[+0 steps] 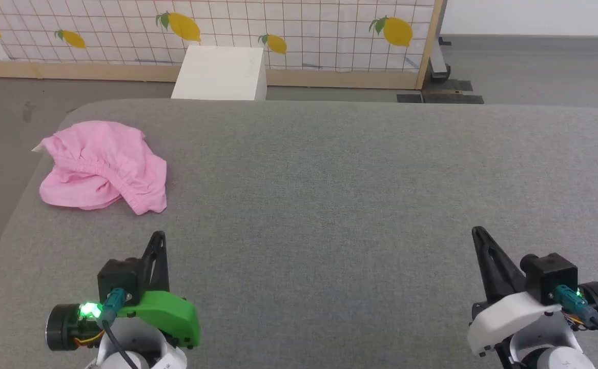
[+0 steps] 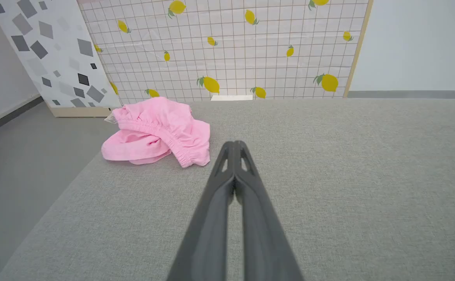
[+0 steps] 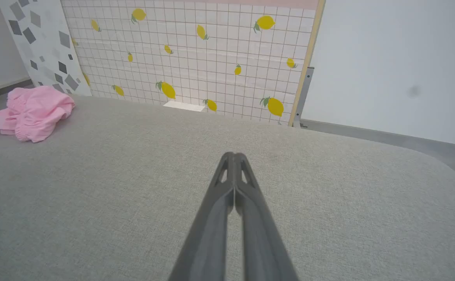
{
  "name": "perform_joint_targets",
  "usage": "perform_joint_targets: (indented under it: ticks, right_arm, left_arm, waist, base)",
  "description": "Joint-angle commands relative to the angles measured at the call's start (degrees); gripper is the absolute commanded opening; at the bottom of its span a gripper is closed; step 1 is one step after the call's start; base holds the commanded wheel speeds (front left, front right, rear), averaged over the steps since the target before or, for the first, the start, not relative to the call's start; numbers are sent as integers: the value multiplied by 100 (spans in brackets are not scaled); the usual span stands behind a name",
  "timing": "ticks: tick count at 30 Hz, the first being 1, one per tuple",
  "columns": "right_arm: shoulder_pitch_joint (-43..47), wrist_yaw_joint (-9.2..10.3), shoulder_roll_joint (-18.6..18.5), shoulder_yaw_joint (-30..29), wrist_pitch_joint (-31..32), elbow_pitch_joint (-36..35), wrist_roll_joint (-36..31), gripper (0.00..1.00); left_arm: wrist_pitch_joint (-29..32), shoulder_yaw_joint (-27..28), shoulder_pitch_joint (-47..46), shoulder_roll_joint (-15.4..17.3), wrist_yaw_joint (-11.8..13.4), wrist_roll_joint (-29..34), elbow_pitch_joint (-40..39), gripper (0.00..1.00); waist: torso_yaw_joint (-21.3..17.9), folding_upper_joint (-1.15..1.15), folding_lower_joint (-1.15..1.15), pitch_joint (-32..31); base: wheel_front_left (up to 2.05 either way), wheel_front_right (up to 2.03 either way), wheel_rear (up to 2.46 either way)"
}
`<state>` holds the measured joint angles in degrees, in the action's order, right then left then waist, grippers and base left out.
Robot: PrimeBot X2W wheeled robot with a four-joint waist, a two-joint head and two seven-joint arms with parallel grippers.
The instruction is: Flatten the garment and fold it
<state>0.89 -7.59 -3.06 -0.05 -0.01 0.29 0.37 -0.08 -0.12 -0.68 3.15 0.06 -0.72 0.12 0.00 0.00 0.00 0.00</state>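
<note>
Where the head view looks down, we record a broad desk [image 1: 329, 179] covered in grey woven fabric, with rounded far corners. Behind its far edge stands a lemon-print panel [image 1: 304, 31] with a thin grid and a wooden frame. In the left wrist view a second panel [image 2: 52, 50], printed with grey diamond shapes, leans beside it. A white box [image 1: 222, 72] stands on the grey floor [image 1: 1, 113] between the lemon-print panel and the desk's far edge.

The garment [image 1: 104, 164] is light pink and lies crumpled in a heap on the desk's far left corner, close to the left edge. It is not flat: the gathered waistband [image 1: 99, 166] curves across the heap, with loose layers of fabric bunched under and around it.

The left claw [image 1: 159, 237] is at the near left of the desk. Its fingers are pressed together along their length with nothing between them, and the left wrist view confirms the tips meet. The garment lies ahead of it and to its left, near but not touching.

The right claw [image 1: 477, 231] is at the near right, likewise closed and empty, well apart from the garment across the desk.

Neither claw rests on the fabric surface; both hang well above it.

A small white tag [image 2: 111, 118] pokes out of the garment's far left side, at the desk's left edge.
</note>
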Motion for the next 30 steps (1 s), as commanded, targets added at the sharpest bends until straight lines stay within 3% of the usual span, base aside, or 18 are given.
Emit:
perform_joint_targets:
  ticks: [1,30]
  right_arm:
    - [-89,10,18,5,1,-29,-37,0]
    - [-89,10,18,5,1,-29,-37,0]
  left_arm:
    - [8,12,68,-27,-6,72,-12,0]
    - [8,12,68,-27,-6,72,-12,0]
  waist:
    - [0,0,0,0]
    - [0,0,0,0]
  base:
    - [0,0,0]
    - [0,0,0]
